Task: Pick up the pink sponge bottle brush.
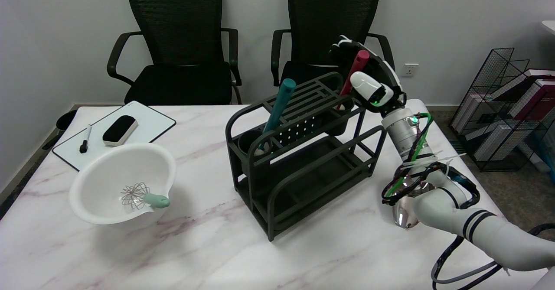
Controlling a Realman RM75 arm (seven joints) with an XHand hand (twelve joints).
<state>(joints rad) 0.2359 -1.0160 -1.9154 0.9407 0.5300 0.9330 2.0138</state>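
The pink bottle brush [354, 74] stands tilted in a black cup at the right end of the dark wire rack [299, 151]; only its reddish-pink handle shows, the sponge end is hidden in the cup. My right hand [368, 75] is at the handle's upper part, fingers still open around it from the right side. A teal-handled brush [279, 104] leans in the cup at the rack's left end.
A white bowl [123, 184] with a small whisk [143, 197] sits at the left. Behind it lies a whiteboard [115, 131] with an eraser and marker. Two black chairs stand beyond the table; a wire basket of books is at the right.
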